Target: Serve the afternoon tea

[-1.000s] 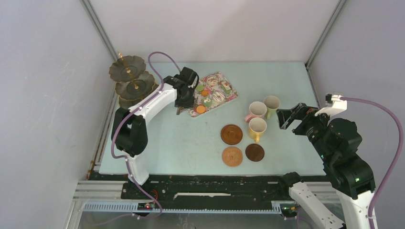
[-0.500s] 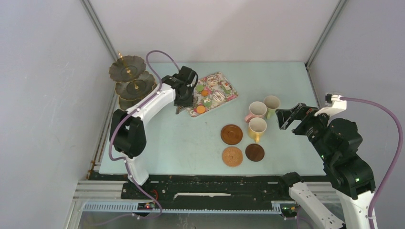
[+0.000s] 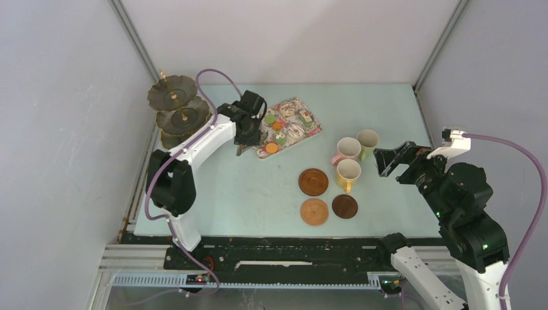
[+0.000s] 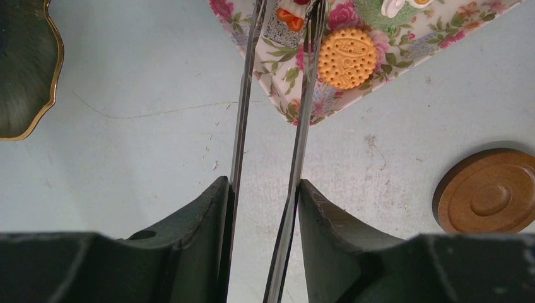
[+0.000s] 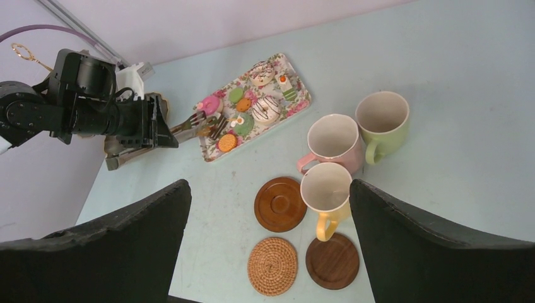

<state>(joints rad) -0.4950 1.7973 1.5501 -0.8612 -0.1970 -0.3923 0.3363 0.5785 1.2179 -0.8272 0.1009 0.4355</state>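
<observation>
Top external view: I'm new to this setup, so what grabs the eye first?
The flowered tray of bright toy cakes, back centre, with the left end effector holding metal tongs over its edge. Right of it, three pastel mugs cluster behind three brown coasters.

Left wrist view: tongs [image 4: 241, 113] run off the top edge, tips unseen. Cropped: stand plate [image 4: 22, 63] at left, coaster [image 4: 489, 192] at right, two cakes [image 4: 289, 16] at top.

flowered tray [image 5: 301, 101], yellow mug [image 5: 325, 189], pink mug [image 5: 333, 142], green mug [image 5: 382, 120].
</observation>
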